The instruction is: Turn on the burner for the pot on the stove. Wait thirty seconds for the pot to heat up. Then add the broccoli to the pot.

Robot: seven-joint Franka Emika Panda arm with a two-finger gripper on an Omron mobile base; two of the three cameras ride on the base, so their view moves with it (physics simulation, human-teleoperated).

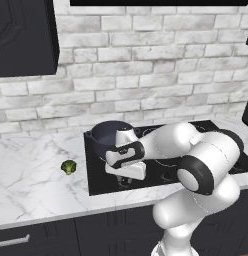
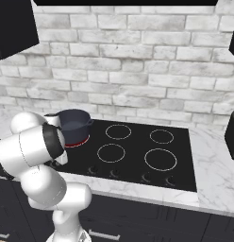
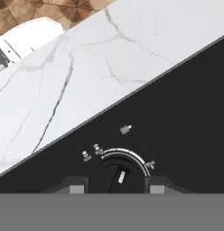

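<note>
Your burner (image 2: 77, 142) glows red under the pot (image 2: 74, 124), left of frame; gripper (image 3: 117, 189) straddles the knob (image 3: 117, 177). Broccoli (image 1: 69, 167) waits, lower left.

Bare marble counter (image 1: 31, 175) around broccoli (image 1: 69, 167), pot (image 2: 73, 124) open above

The left base view looked forward and down from behind the arm's left; the right base view did so from its right. Both shared the stove (image 1: 166, 165), the pot (image 2: 73, 124) and the brick wall (image 1: 146, 65). The hand view sat close above a knob (image 3: 117, 177) near the tabletop (image 3: 86, 76) edge
</note>
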